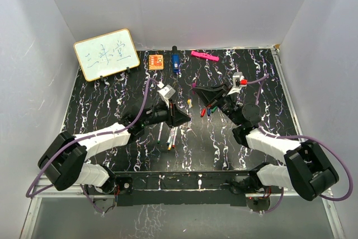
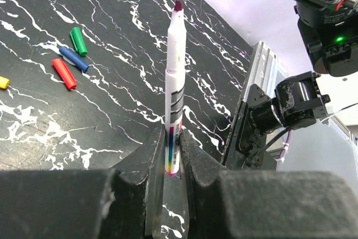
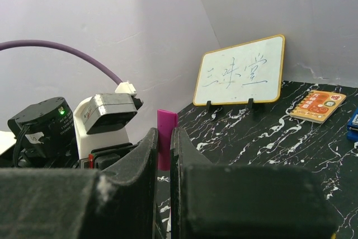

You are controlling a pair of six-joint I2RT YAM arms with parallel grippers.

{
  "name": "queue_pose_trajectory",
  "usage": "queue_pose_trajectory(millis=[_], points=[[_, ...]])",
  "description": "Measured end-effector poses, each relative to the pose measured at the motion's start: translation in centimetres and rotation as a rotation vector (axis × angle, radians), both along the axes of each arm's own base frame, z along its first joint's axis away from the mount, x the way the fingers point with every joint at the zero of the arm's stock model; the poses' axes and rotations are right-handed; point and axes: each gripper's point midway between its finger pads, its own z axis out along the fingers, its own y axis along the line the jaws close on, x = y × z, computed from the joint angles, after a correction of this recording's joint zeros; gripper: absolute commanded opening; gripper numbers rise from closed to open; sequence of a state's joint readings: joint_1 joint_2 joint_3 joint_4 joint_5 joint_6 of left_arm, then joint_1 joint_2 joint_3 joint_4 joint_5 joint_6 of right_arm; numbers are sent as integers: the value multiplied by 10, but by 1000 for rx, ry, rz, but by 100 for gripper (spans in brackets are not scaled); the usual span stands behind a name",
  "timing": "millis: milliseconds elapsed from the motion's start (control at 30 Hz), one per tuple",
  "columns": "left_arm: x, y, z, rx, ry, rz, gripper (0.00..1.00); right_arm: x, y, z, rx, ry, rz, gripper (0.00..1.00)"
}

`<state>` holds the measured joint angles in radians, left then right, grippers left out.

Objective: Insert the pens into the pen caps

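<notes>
The only legible writing is on the whiteboard (image 1: 106, 54) at the upper left of the top view, three blue handwritten Chinese characters that seem to read 三味堂, while the print on the orange card (image 1: 156, 61) beside it is too small to read.

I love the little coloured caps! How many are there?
5. Green cap, blue cap, red cap and yellow cap lie on the table; the purple cap sits in the right gripper.

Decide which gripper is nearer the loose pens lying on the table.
Left. The left gripper is close beside the loose pens, just behind them; the right gripper sits farther back, past the coloured caps.
</notes>
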<state>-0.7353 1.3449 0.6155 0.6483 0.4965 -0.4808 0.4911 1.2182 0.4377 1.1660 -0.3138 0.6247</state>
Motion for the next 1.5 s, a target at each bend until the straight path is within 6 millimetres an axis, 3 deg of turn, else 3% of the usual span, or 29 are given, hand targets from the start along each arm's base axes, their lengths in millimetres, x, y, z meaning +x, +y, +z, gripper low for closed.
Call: queue_pose_trajectory(millis=[433, 1500], points=[[-4, -8, 19, -66, -9, -30, 0, -3, 5, -3, -10, 1, 25, 0], [-3, -8, 28, -87, -19, -13, 0, -6, 6, -3, -12, -4, 30, 0]])
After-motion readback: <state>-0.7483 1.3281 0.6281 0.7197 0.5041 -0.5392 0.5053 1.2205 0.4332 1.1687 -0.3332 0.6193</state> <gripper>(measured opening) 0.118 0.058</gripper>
